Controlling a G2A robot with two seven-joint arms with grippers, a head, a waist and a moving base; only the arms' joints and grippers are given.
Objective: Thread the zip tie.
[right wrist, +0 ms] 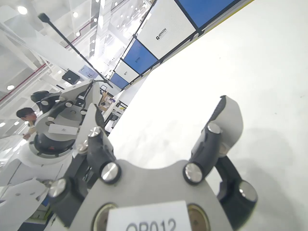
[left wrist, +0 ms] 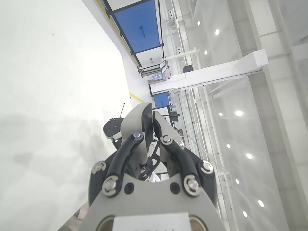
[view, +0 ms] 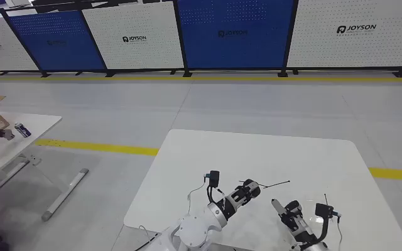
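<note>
The zip tie is a thin black strip, and my left gripper is shut on one end of it high above the white table. The strip sticks out to the right, and its small head is at the free end. In the right wrist view the zip tie rises from the left gripper to its head. In the left wrist view the strip shows edge-on between the shut pads. My right gripper is open and holds nothing, close to the right of the left one near the table's front edge. Its fingers are spread wide.
The table's front edge lies just behind both arms. A second white table with a small can stands at the far left across the floor. Blue and white panels line the back.
</note>
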